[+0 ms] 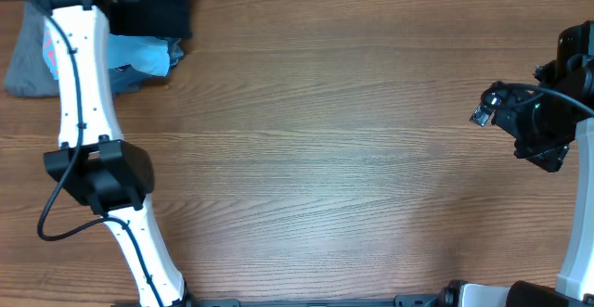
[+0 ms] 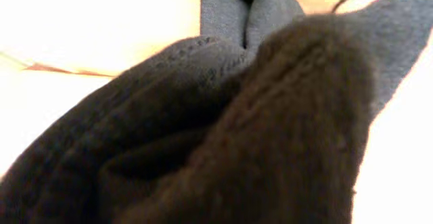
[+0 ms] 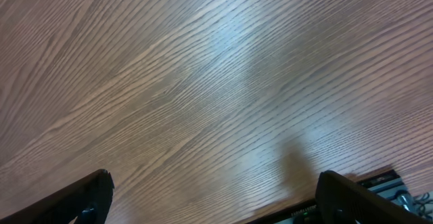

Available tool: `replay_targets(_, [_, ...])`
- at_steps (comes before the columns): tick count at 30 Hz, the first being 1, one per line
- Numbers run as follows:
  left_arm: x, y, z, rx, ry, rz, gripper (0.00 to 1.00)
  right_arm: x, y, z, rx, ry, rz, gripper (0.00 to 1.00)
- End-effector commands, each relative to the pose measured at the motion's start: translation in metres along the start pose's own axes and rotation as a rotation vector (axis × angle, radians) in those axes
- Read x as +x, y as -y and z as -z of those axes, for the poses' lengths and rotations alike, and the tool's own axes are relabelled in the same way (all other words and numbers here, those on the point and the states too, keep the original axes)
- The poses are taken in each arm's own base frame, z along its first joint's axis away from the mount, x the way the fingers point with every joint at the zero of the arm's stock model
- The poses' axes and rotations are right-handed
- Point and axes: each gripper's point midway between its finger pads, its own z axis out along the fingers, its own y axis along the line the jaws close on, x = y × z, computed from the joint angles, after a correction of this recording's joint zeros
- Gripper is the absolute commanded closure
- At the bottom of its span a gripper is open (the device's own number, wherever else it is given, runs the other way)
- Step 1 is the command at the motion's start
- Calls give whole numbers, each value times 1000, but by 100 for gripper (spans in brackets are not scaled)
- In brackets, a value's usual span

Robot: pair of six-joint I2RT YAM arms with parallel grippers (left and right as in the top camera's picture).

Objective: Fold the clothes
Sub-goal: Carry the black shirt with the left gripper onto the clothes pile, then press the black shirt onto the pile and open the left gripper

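Three garments sit bunched in the far-left corner of the surface [image 1: 325,159] in the overhead view. There is one black T-shirt [image 1: 158,6], one light blue shirt [image 1: 139,55] just in front of it, and one grey garment [image 1: 28,66] to the left. The black T-shirt runs off the top edge of that view. Two arms are present. The left arm [image 1: 82,75] reaches across the grey garment into the pile, and its tip is lost against the dark cloth. The right arm [image 1: 538,112] stands at the right edge, well apart from the clothes.

The left wrist view shows what the overhead cannot: dark fabric [image 2: 270,129] bunched against the lens and filling roughly half the frame. The left jaws are closed but hidden behind that cloth, so it cannot be confirmed whether they pinch it. The right wrist view shows wood grain, with two dark fingers [image 3: 81,200] at the bottom corners and a dark device with wires at the lower right. The right jaws are spread wide and hold nothing.

A broad stretch of bare wood lies between the pile and the right arm. The far edge of the surface runs just behind the pile.
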Motion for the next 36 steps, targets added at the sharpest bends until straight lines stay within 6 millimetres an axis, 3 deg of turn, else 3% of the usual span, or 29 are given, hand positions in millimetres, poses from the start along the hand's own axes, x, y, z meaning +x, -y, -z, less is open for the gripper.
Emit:
replay_targets(1, [-12,-20,5,-7,42,96,96,-3,-1,8,-9,32,-17,0])
replay_targets(12, [-13,-74,8,-67,70,154,96,-3,-1,7,-8,30,-20,0])
replay_targets(17, [-14,-84,4,-71,82,160,96,2,2,0,4,2,-23,0])
replay_targets(23, [2,-97,-21,-90,49,166,96,10,7,-13,25,-49,-30,0])
replay_targets(30, [18,-139,-44,-175,42,200,96,11,8,-14,27,-52,-34,0])
replay_targets(31, [19,-144,-46,-180,41,206,85,11,8,-14,27,-53,-34,0])
replay_targets(34, [25,-158,-47,-197,36,222,84,11,8,-14,27,-52,-38,0])
replay_targets(36, [26,-164,-46,-203,35,246,62,11,7,-14,27,-53,-38,0])
